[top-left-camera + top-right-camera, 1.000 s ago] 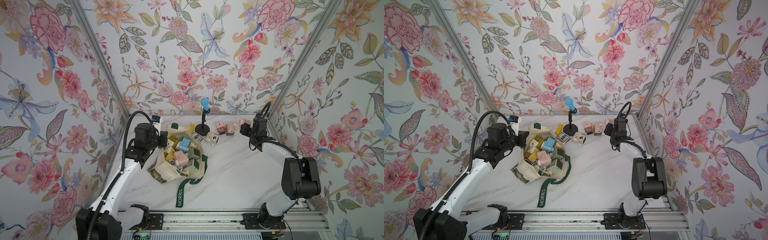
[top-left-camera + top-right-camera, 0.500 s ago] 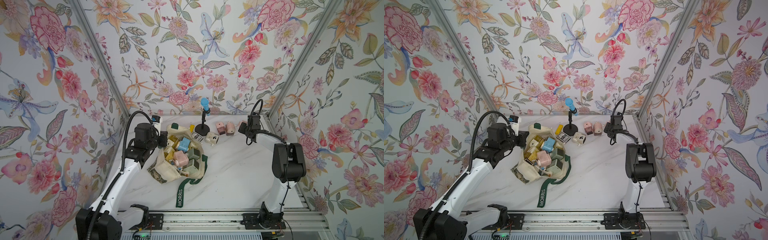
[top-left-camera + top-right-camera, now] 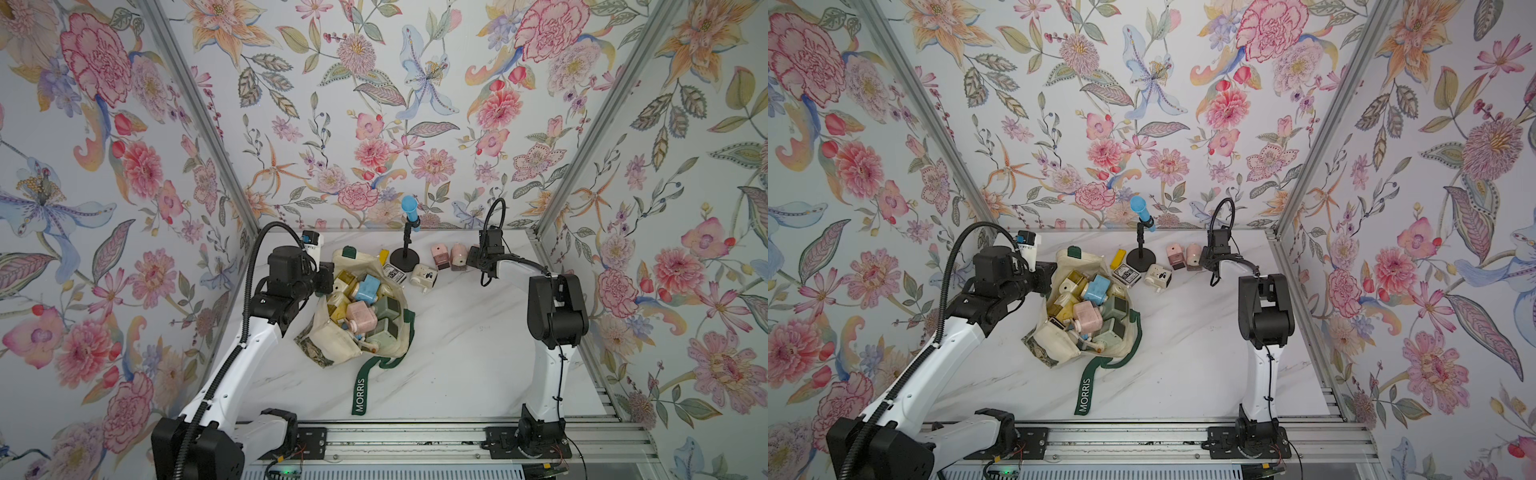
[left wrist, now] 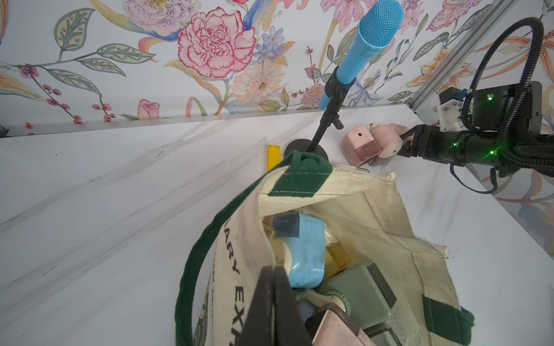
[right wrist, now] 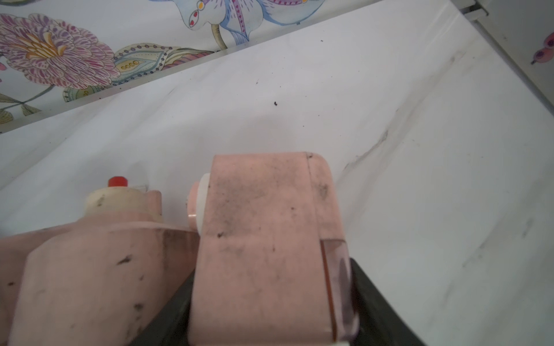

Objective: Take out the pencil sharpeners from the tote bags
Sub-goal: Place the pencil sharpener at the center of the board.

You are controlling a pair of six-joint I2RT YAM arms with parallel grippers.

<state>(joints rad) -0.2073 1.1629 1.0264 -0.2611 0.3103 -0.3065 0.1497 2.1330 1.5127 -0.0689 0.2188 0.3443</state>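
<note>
Sitting clamped in right end effector: pink pencil sharpener.

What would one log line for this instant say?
left gripper: shut on tote | right gripper: shut on pink sharpener | tote: many sharpeners inside

- Our right arm's elbow swings in from the right wall toward the middle of the table, and the link below it now stands nearly upright.
- Our right gripper, clamped on a pink pencil sharpener, shifts leftward and now sits just beside another pink sharpener.
</note>
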